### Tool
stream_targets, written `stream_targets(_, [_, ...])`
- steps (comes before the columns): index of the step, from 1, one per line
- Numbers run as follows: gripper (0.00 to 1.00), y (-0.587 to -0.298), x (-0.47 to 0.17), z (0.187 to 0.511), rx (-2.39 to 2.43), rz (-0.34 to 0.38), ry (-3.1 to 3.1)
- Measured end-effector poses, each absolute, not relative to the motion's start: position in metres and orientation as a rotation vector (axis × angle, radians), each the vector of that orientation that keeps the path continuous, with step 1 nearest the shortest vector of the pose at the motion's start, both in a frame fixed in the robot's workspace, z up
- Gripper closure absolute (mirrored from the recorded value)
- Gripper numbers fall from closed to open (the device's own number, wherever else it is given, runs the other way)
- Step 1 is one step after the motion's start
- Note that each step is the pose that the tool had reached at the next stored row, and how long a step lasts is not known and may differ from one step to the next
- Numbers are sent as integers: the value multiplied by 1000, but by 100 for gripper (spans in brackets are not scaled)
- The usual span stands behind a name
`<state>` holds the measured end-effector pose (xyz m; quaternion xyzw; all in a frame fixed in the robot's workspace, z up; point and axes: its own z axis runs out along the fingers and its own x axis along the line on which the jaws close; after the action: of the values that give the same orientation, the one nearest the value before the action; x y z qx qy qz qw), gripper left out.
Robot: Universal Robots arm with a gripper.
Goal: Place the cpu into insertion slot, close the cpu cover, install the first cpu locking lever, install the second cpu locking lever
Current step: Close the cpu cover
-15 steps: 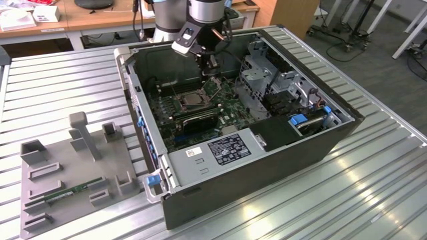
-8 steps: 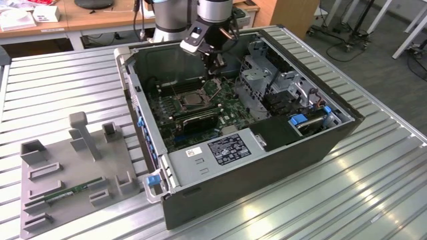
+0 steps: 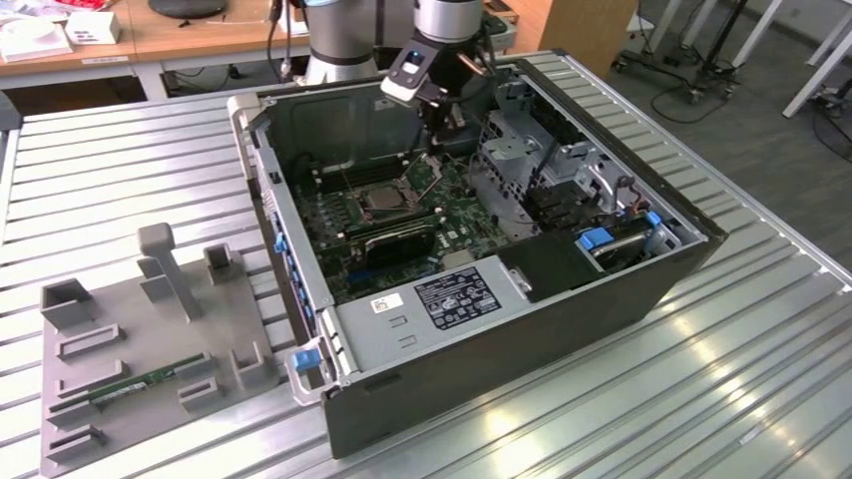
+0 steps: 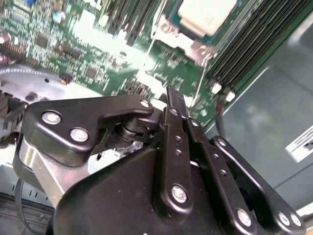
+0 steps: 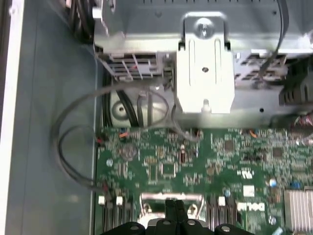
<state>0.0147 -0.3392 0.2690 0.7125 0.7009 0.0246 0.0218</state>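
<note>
- Exterior view: an open computer case (image 3: 533,329) is seen lying on a ribbed metal table (image 3: 134,180), filling the middle of the frame.
- The arm is lowered into the case from the upper middle of the frame, and the gripper (image 3: 437,140) is held over the green motherboard (image 3: 460,215).
- The insertion slot (image 3: 386,203) is found left of centre inside the case, below the gripper and toward the exterior view's left of it, near but apart.
- In the second wrist view the cpu (image 4: 205,13) is shown seated flat, its pale metal face up, with the silver cpu cover (image 4: 182,43) standing open beside it.
- In both wrist views the jaws of the gripper (image 4: 173,98) (image 5: 175,208) are seen pressed together; nothing can be made out between them.
- The fingertips are poised over the board just beside the cover's edge, apart from the chip.
- In the first wrist view a silver bracket (image 5: 205,73) and looped grey cables (image 5: 68,147) are seen beyond the board.
- A grey fixture tray (image 3: 147,339) holding a memory stick (image 3: 140,384) is set at the lower left of the exterior view.
</note>
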Motion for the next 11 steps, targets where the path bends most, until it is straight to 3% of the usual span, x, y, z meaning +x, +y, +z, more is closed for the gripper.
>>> stream_targets(11, [89,-339,37,269,2208,77,2172])
